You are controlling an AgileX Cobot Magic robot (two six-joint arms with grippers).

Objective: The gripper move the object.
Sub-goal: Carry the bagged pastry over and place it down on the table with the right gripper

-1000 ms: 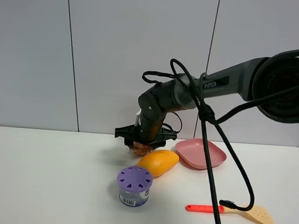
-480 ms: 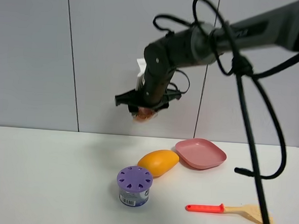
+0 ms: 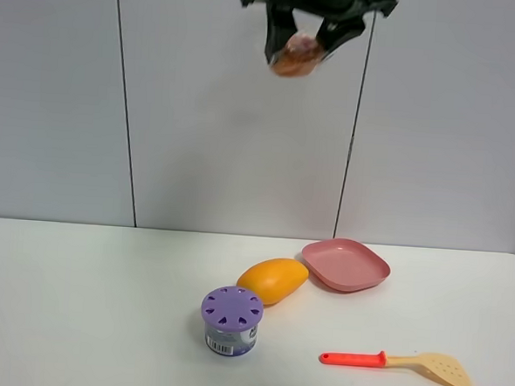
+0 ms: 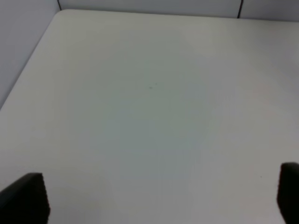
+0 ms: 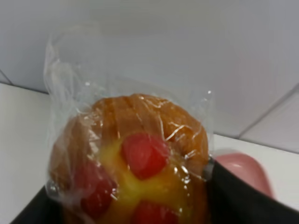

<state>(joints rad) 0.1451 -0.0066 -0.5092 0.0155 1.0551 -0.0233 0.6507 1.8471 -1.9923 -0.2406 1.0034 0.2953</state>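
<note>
Two pincers, two states. My right gripper (image 3: 303, 45), the black claw at the top edge of the high view, is clamped on the small round brown muffin with red spots in clear plastic wrap (image 3: 293, 60). The muffin hangs high against the grey panelled wall (image 3: 200, 137), well above everything on the table. The frame edge crops off my arm.

Room: open air all the way from the muffin down to the table. Open white matte tabletop (image 3: 76, 304) runs across the left half. Front and right table edges run out of frame.

Below, grouped right of centre:
- smooth orange-yellow mango (image 3: 272, 280) on its side, lined up under the muffin in the high view; depth I can't tell
- squat can with purple perforated lid (image 3: 231, 318) just in front of the mango; can't tell if they touch
- shallow pink rounded-square plate (image 3: 345, 264) just behind and right of the mango
- spatula with red handle and tan slotted blade (image 3: 396, 362) lying flat at front right, apart from the rest

Right wrist view: the muffin (image 5: 133, 172) fills the frame, with black fingers (image 5: 243, 200) against both sides. The glossy wrap is crinkled and stands loose above the ribbed crust, which has red blobs on a yellow centre. A bit of the pink plate (image 5: 245, 168) shows past the finger.

My left gripper (image 4: 154, 200) is spread wide, with only plain white tabletop between the black fingertips (image 4: 25, 198). The table's far edge and corner meet the wall ahead.
</note>
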